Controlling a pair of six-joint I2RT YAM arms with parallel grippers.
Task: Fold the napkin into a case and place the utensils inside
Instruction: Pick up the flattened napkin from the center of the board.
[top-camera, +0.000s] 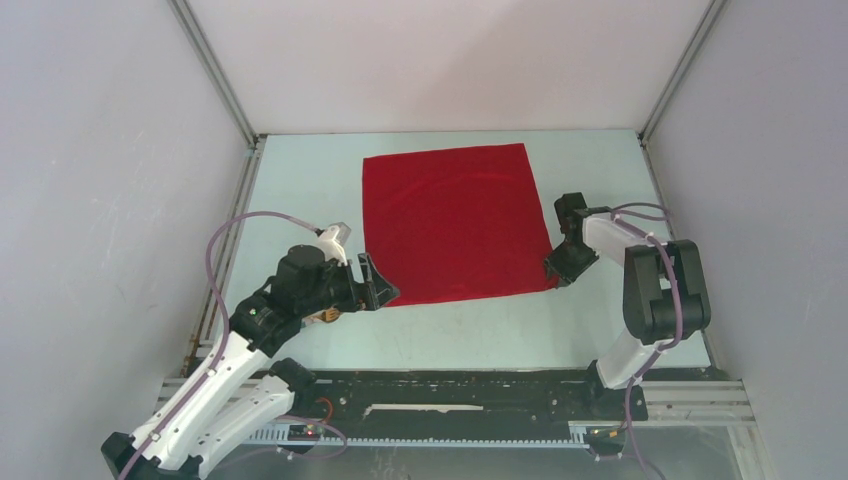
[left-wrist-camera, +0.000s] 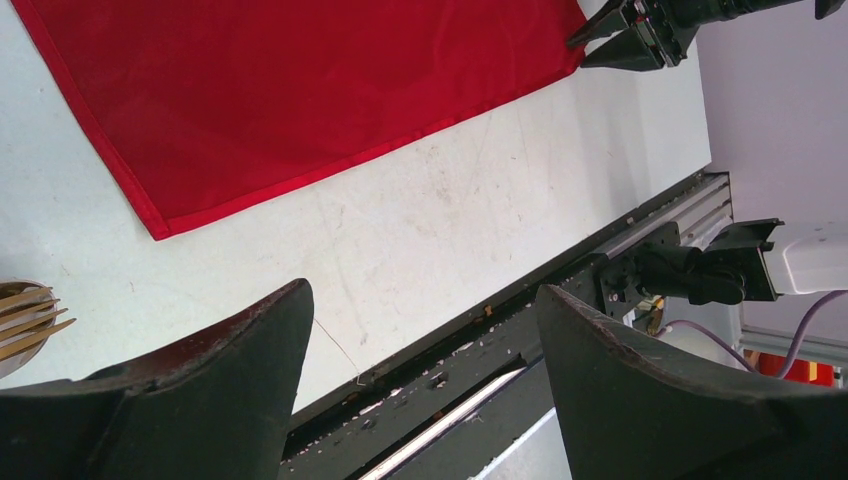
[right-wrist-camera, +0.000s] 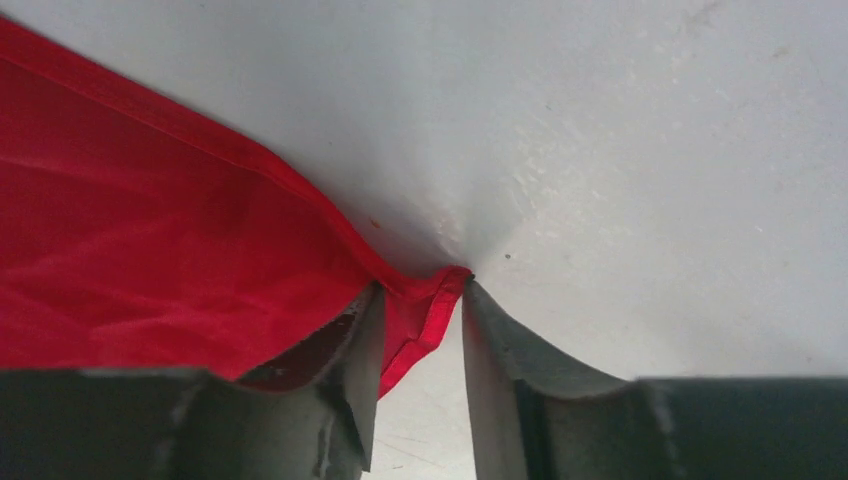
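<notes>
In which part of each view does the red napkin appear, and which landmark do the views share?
Top external: napkin, centre.
Left wrist: napkin, upper left.
Right wrist: napkin, left half.
Shared landmark: right claw at its corner.

left arm (top-camera: 215, 375): white links, black joints
right arm (top-camera: 640, 300): white links, bulky black joint housings
cables (top-camera: 225, 235): pale purple, looped along both arms
left tool (left-wrist-camera: 422, 292): black, broad curved fingers, scuffed edges
right tool (right-wrist-camera: 420, 285): dark grey tapered fingers, worn edges

Thin red cloth napkin (top-camera: 455, 222), scuffed matt table (top-camera: 480, 330)
</notes>
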